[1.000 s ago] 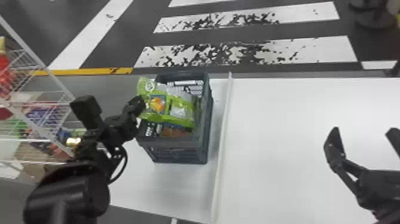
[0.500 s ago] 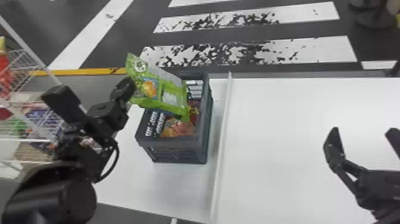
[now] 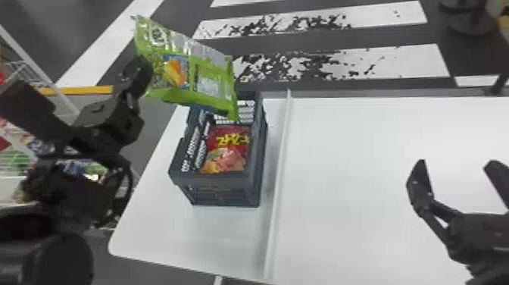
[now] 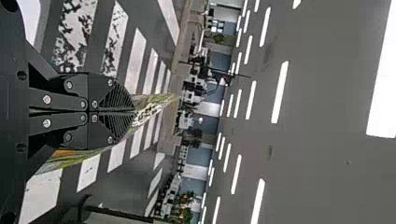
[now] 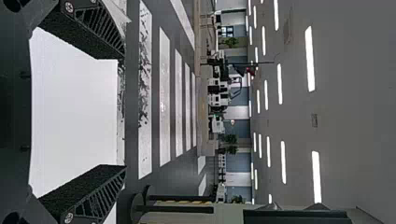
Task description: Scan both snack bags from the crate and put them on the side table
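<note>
In the head view my left gripper (image 3: 138, 72) holds the green snack bag (image 3: 212, 77) by its left side, tilted above the crate's far end. In the left wrist view the fingers of the left gripper (image 4: 134, 112) are pressed together on the green bag (image 4: 156, 103). A red snack bag (image 3: 229, 151) lies inside the dark grey crate (image 3: 219, 185). At the right of the head view, my right gripper (image 3: 454, 170) is parked open over the white table; in the right wrist view the right gripper (image 5: 122, 112) has nothing between its widely spread fingers.
The crate stands on the left part of the white table (image 3: 378, 151), beside a raised white strip (image 3: 280, 170). A wire rack (image 3: 22, 132) with packaged goods stands at the far left, behind the left arm. Dark floor with white stripes lies beyond.
The green bag has come up out of the crate with my left gripper, uncovering the red bag. The right arm has kept still.
</note>
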`<state>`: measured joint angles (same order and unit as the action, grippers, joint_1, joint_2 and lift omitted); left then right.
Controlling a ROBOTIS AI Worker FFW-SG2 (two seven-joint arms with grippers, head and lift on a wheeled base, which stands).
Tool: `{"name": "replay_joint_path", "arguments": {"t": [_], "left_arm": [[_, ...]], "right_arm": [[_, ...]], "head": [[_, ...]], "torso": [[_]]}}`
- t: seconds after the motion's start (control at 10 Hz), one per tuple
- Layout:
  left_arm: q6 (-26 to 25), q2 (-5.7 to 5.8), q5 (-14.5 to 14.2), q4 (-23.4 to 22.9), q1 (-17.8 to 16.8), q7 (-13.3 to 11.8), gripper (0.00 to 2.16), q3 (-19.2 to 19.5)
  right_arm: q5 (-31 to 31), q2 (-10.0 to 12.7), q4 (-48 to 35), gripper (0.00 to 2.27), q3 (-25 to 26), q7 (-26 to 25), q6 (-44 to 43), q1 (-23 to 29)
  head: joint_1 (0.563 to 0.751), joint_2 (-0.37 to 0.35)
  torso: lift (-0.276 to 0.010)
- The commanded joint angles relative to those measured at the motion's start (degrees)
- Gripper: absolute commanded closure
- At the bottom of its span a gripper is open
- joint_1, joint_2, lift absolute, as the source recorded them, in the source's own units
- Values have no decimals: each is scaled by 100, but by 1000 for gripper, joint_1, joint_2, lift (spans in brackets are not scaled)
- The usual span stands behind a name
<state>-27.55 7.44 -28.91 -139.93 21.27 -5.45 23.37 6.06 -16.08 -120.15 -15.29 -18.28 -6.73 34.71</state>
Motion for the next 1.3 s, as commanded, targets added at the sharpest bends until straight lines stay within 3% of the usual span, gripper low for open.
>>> {"name": "replay_joint_path", "arguments": {"t": [0.0,0.1,0.3,0.4,0.5,0.6,0.7,0.8,0.9,1.2], "left_arm": [[17,21,-211,-359,114,26,2132,0],[70,21,-572,-333,158,-79,2132,-61],[158,12,-659,54,149,-510,2132,-738],[404,-6,-800,441,79,-756,2132,-1151],[667,-59,-765,924,-26,-940,2132,-1573],[984,-138,-888,1583,-141,-1231,2132,-1872],[1019,-234,-897,2137,-237,-1318,2132,-2206],[1177,-322,-686,2743,-413,-1389,2132,-2601],[1230,-340,-616,3350,-703,-1468,2132,-3014],[1159,-489,-229,4123,-1292,-1573,2128,-3990]], "right_arm": [[0,0,0,87,0,-9,-34,1],[0,0,9,87,-9,-18,-34,1],[0,0,9,87,0,-79,-52,1],[0,9,0,87,0,-88,-52,1],[0,9,-9,87,0,-97,-69,9],[0,9,-26,87,0,-106,-87,27],[0,9,-26,87,9,-132,-87,36],[0,9,-26,87,9,-158,-87,27],[-9,9,-35,87,0,-158,-87,36],[-26,9,-123,87,26,-167,-87,80]], "head": [[695,224],[695,219],[695,175],[695,132],[695,85],[695,40],[695,19],[695,-14],[695,-55],[695,-185]], "torso": [[-87],[-87],[-87],[-87],[-87],[-87],[-87],[-87],[-87],[-87]]}}
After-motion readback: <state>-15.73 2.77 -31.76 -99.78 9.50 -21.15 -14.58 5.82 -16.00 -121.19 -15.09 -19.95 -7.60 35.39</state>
